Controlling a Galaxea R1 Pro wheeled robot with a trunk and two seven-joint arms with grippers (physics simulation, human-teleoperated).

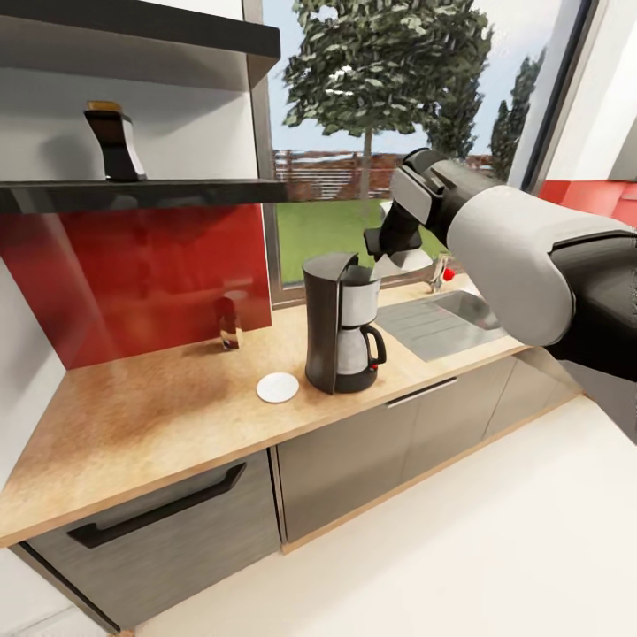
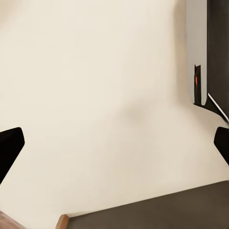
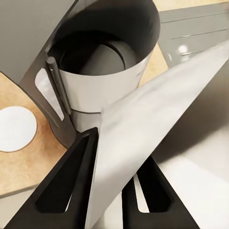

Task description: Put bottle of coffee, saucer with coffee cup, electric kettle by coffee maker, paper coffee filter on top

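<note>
On the surface [image 1: 133, 425]: one coffee maker [image 1: 341, 323], lid up, basket open with nothing in it, one saucer [image 1: 278, 387] just beside, one small bottle [image 1: 229, 324] by the red wall. On shelf [image 1: 133, 193]: one dark bottle [image 1: 113, 141]. Above the maker: right jaws [image 3: 109, 186] clenched on one filter [image 3: 157, 119]. Left jaws [image 2: 114, 143] released, over pale floor [image 2: 95, 95].

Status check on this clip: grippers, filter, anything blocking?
Right gripper shut on paper filter, above the open coffee maker. Left gripper open, over floor. Saucer beside the maker. Path looks unobstructed.
</note>
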